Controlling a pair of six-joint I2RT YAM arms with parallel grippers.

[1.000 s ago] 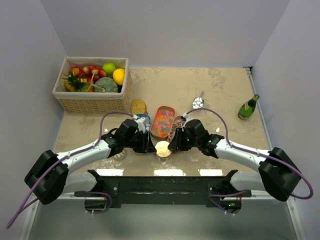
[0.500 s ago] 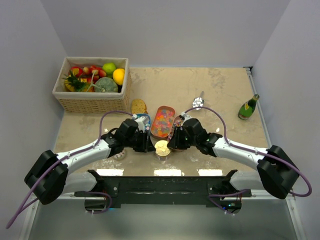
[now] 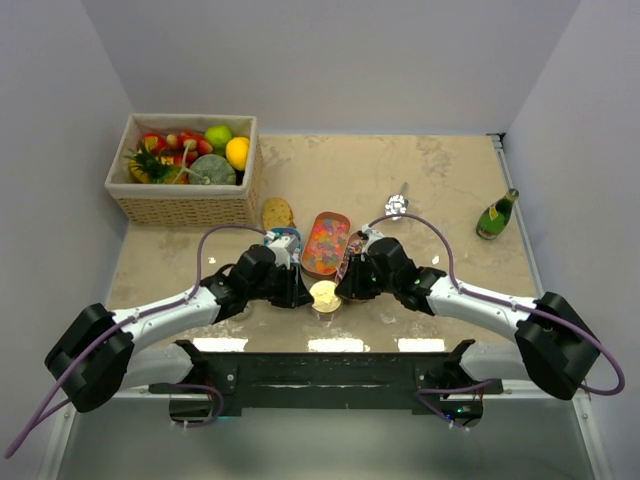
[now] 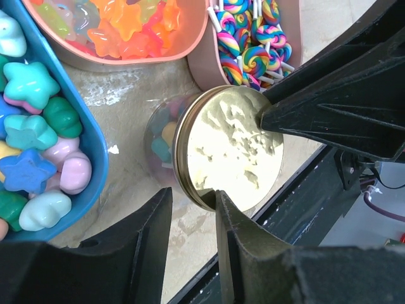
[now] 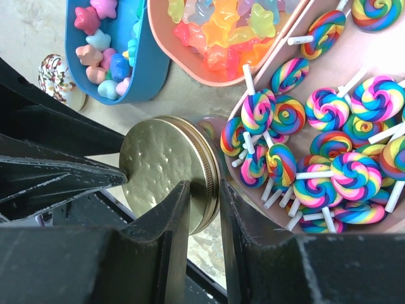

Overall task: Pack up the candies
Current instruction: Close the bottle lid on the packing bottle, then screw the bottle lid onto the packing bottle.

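Status: candies fill three trays at the centre of the top view; a few sit in the jar just below them. I see its gold lid between both grippers: left gripper is part open around one rim edge, right gripper clamps the opposite edge.

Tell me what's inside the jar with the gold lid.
Through the side of the glass jar, a few pastel candies show. The gold lid hides everything else inside.
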